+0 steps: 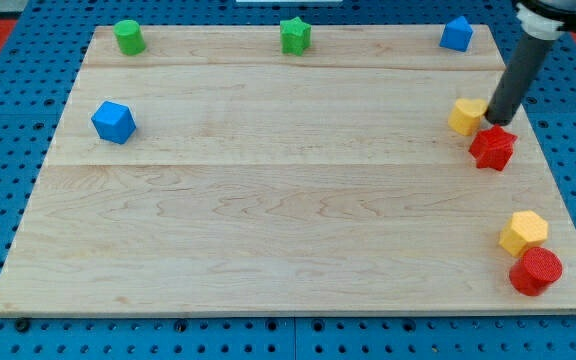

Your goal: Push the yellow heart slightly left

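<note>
The yellow heart lies near the right side of the wooden board, touching a red star just below and right of it. My tip is at the heart's right edge, just above the red star, with the dark rod rising up and right out of the view's top.
A yellow hexagon and a red cylinder sit at the bottom right. A blue block is at the left. A green cylinder, a green star and a blue block line the top edge.
</note>
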